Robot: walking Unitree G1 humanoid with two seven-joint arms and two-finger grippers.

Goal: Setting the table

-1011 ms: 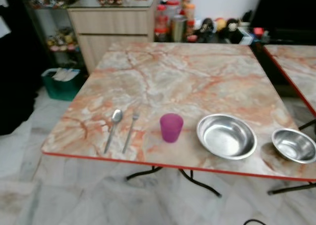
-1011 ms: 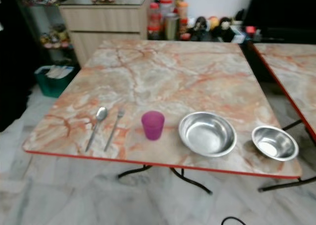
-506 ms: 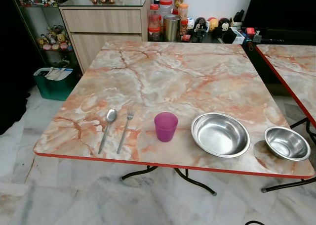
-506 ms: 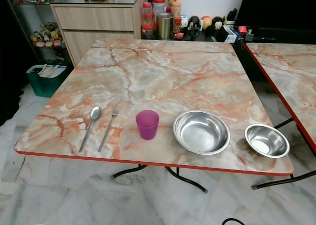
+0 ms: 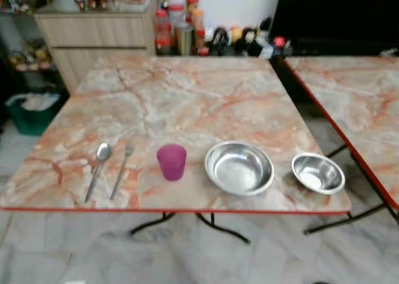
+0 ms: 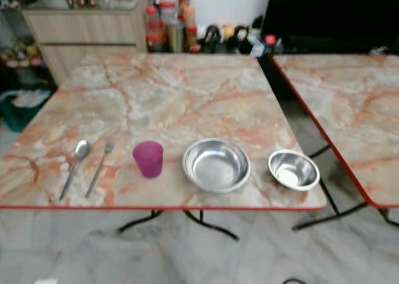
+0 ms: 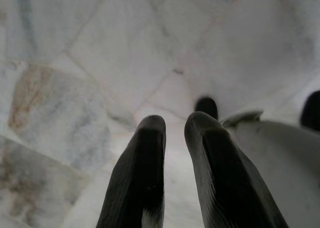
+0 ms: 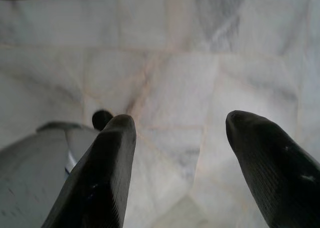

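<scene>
- Left eye view: marble-patterned table [image 5: 187, 97] carries a row near its front edge: spoon [image 5: 97, 169], fork [image 5: 121, 170] just beside it, purple plastic cup [image 5: 171, 161], large steel bowl [image 5: 239, 167], small steel bowl [image 5: 318, 173] by the right corner.
- Right eye view: same row; a second table [image 6: 349, 103] stands to the right.
- Left wrist view: left gripper [image 7: 174, 130] hangs over the tiled floor [image 7: 75, 47], fingers nearly closed with a narrow gap, holding nothing.
- Right wrist view: right gripper [image 8: 180, 130] also over the floor, fingers spread wide, empty.
- Handling judgement: bowls are light, rigid, slippery; pinch across the rim. The cup is light, likely to tip; grip mid-wall. Cutlery lies flat; take the handles.
</scene>
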